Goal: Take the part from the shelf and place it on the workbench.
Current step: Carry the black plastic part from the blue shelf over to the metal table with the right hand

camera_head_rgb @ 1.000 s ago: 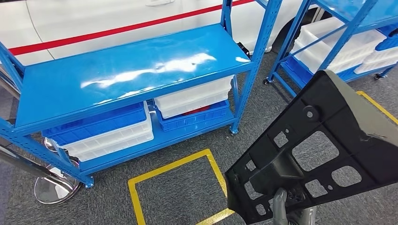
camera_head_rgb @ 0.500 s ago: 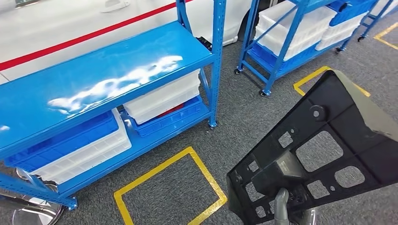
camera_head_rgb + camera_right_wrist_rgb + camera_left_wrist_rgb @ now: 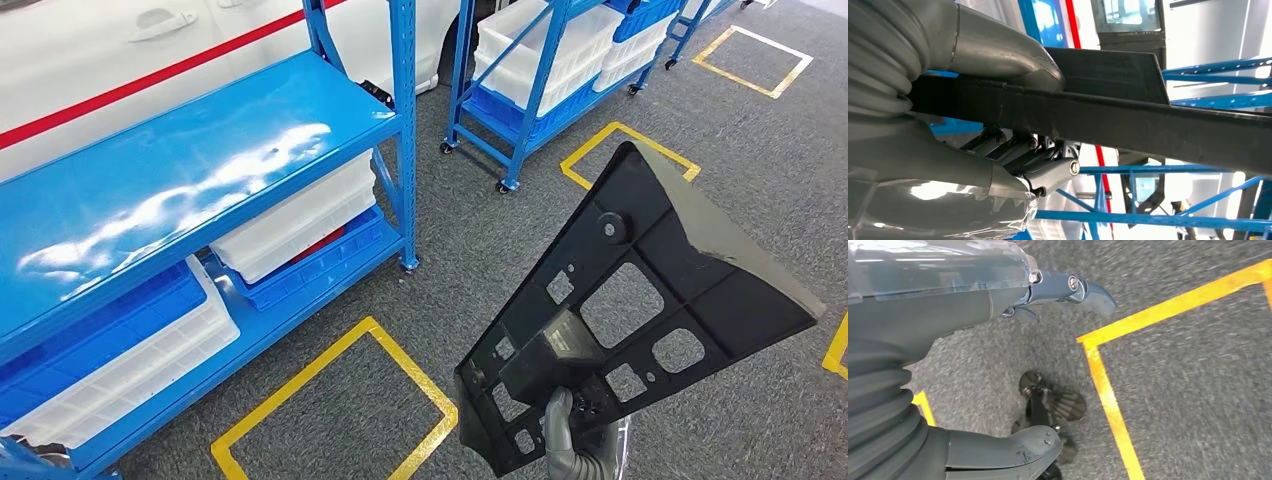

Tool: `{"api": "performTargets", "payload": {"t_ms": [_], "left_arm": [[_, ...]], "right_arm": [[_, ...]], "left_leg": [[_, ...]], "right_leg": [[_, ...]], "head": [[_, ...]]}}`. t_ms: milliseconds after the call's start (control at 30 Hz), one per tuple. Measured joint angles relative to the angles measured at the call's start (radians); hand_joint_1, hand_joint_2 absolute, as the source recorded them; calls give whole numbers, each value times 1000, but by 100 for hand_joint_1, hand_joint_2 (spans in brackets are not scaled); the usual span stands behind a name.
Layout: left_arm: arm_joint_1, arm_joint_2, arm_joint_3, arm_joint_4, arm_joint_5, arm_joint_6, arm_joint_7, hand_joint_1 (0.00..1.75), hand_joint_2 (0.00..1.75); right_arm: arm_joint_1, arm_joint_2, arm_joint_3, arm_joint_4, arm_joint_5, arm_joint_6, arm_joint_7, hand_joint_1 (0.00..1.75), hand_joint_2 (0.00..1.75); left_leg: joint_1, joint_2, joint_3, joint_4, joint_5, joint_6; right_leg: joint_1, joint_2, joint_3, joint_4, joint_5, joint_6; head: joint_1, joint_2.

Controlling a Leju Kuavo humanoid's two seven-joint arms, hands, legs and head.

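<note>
The part [image 3: 705, 250] is a large flat black plastic panel, roughly triangular, with several cut-out holes. I hold it up above the grey carpet in the lower right of the head view. My right hand [image 3: 572, 450] grips its narrow lower end from below. In the right wrist view the thumb [image 3: 998, 55] lies over one face of the part [image 3: 1148, 125] and the fingers [image 3: 1048, 172] curl against the other. My left hand [image 3: 948, 340] hangs over the floor, thumb and fingers apart, with nothing in it.
A blue shelf rack [image 3: 200, 170] stands at the left with white and blue bins [image 3: 290, 215] on its lower level. A second blue rack [image 3: 540, 70] stands further back. Yellow tape squares [image 3: 330, 400] mark the carpet. A white car with a red stripe [image 3: 100, 50] is behind the racks.
The whole picture has shifted: the camera has turned to the right, so the racks and floor marks slid left. The part stays in my right hand but sits somewhat further left in view.
</note>
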Motion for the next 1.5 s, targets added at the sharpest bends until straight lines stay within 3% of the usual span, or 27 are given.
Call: {"api": "performTargets", "payload": {"t_ms": [67, 100, 133, 200, 233, 300, 333, 400, 433, 467, 533, 600, 633, 700, 767, 833, 900, 967, 1033, 1100, 1133, 1200, 1267, 1333, 1400, 1433, 1500], "left_arm": [[1, 1, 5, 0, 0, -6, 0, 0, 175], [1, 1, 7, 0, 0, -8, 1, 0, 175], [0, 1, 8, 0, -1, -10, 3, 0, 175], [-3, 1, 10, 0, -1, -12, 5, 0, 175], [-4, 1, 10, 0, -2, -13, 6, 0, 175], [-5, 1, 13, 0, -2, -13, 6, 0, 175], [-6, 1, 14, 0, -2, -13, 6, 0, 175], [-8, 2, 15, 0, -2, -14, 6, 0, 175], [-9, 2, 15, 0, -2, -15, 6, 0, 175], [-9, 3, 16, 0, -2, -16, 6, 0, 175], [-7, 3, 17, 0, -4, -18, 6, 0, 175], [-5, 3, 17, 0, -10, -18, 5, 0, 175], [-5, 3, 17, 0, -15, -17, 5, 0, 175], [-7, 3, 16, 0, -30, -11, 6, 0, 175], [-8, 2, 13, 0, -46, -3, 9, 0, 175], [-11, -1, 9, 0, -54, 3, 12, 0, 175], [-15, -4, 4, 0, -56, 5, 14, 0, 175], [-19, -8, 1, 0, -61, 7, 11, 0, 175], [-18, -9, -2, 0, -68, 13, 4, 0, 175], [-17, -9, -3, 0, -78, 21, -2, 0, 175], [-17, -9, -5, 0, -83, 24, -6, 0, 175], [-19, -10, -9, 0, -90, 26, -15, 0, 175], [-20, -12, -12, 0, -90, 25, -34, 0, 175], [-22, -13, -13, 0, -88, 25, -53, 0, 175], [-24, -14, -13, 0, -86, 26, -65, 0, 175], [-26, -15, -13, 0, -87, 27, -68, 0, 175], [-27, -16, -14, 0, -91, 28, -73, 0, 175]], "right_arm": [[-10, -2, 1, 9, 4, 9, 0, 175, 175], [-13, -3, 1, 13, 5, 11, 0, 175, 175], [-15, -4, 1, 17, 6, 13, 0, 175, 175], [-19, -5, 1, 23, 7, 16, 0, 175, 175], [-22, -5, 1, 25, 7, 17, 0, 175, 175], [-27, -5, 1, 27, 8, 18, 0, 175, 175], [-30, -5, 1, 28, 8, 18, 0, 175, 175], [-31, -5, 1, 29, 8, 18, 0, 175, 175], [-32, -5, 1, 30, 7, 19, 0, 175, 175], [-35, -5, 1, 31, 7, 20, 0, 175, 175], [-41, -5, 2, 34, 6, 24, 0, 175, 175], [-46, -5, 1, 40, 6, 29, 0, 175, 175], [-48, -5, -1, 43, 6, 33, 0, 175, 175], [-51, -5, -8, 48, 4, 44, 0, 175, 175], [-56, -6, -25, 54, 2, 58, 0, 175, 175], [-60, -8, -43, 58, 0, 69, 0, 175, 175], [-60, -10, -58, 61, 0, 75, 0, 175, 175], [-63, -12, -77, 65, 2, 86, 0, 175, 175], [-70, -13, -103, 73, 3, 104, 0, 175, 175], [-74, -13, -133, 82, 2, 128, 0, 175, 175], [-74, -13, -151, 86, 3, 139, 0, 175, 175], [-73, -13, -186, 90, 10, 157, 0, 175, 175], [-74, -13, -221, 91, 14, 167, 0, 175, 175], [-74, -11, -256, 88, 17, 177, -1, 175, 175], [-71, -9, -285, 81, 26, 182, -1, 175, 175], [-68, -9, -295, 77, 35, 181, -1, 175, 175], [-67, -7, -303, 70, 57, 168, -2, 175, 175]], "left_leg": [[-5, 30, -2, 0, 0, 4], [-6, 45, -2, 0, -1, 4], [-8, 59, -1, 0, -3, 4], [-10, 83, 4, 0, -6, 2], [-13, 93, 7, 1, -9, -1], [-18, 111, 12, 2, -15, -9], [-19, 121, 14, 2, -16, -14], [-19, 130, 19, 3, -22, -24], [-17, 112, 16, 16, -35, -29], [-15, 85, 4, 47, -59, -33], [-10, 31, -49, 168, -127, -38], [-7, 18, -101, 278, -163, -43], [-5, 16, -105, 284, -151, -44], [0, 1, -63, 184, -78, -46], [6, -45, -11, 66, -32, -45], [5, -67, 5, 28, -30, -40], [2, -47, 5, 22, -23, -27], [3, -21, 6, 13, -14, -10], [0, 8, 4, 9, -10, 0], [-4, 38, 1, 9, -11, 2], [-6, 53, 1, 9, -12, 3], [-8, 78, 4, 9, -15, 1], [-11, 100, 10, 10, -20, -5], [-14, 118, 15, 10, -26, -14], [-15, 138, 21, 7, -29, -24], [-14, 132, 23, 10, -35, -28], [-10, 82, 5, 62, -73, -36]], "right_leg": [[-2, -35, -62, 130, -58, 6], [-4, -41, -78, 164, -64, 7], [-5, -45, -74, 159, -50, 7], [-3, -67, -8, 42, 13, 0], [3, -95, 31, -30, 37, -8], [14, -131, 73, -113, 56, -23], [18, -132, 74, -122, 54, -27], [14, -104, 73, -129, 61, -35], [10, -92, 74, -133, 65, -40], [5, -79, 75, -138, 69, -45], [2, -53, 72, -140, 74, -51], [2, -23, 69, -137, 75, -53], [1, -7, 68, -134, 75, -52], [-1, 24, 68, -125, 73, -48], [-1, 51, 63, -112, 69, -37], [-3, 75, 53, -106, 71, -23], [-7, 88, 45, -107, 77, -9], [-5, 44, 25, -73, 55, 0], [-2, -19, -28, 35, -5, 4], [-5, -38, -82, 149, -51, 8], [-6, -41, -88, 165, -48, 8], [-6, -56, -39, 81, 4, 4], [4, -102, 37, -57, 49, -8], [15, -122, 66, -116, 56, -19], [17, -97, 63, -120, 60, -26], [14, -85, 65, -125, 63, -31], [7, -63, 69, -134, 70, -43]], "head": [[6, 0], [6, 0], [6, 0], [7, 0], [6, 0], [6, 0], [5, 0], [6, 0], [5, 0], [4, 0], [-1, 0], [-3, 0], [-3, 0], [-4, 0], [-5, 0], [-5, 0], [-4, 0], [0, 0], [7, 0], [9, 0], [9, 0], [10, 0], [10, 0], [10, 0], [10, 0], [9, 0], [8, 0]]}}
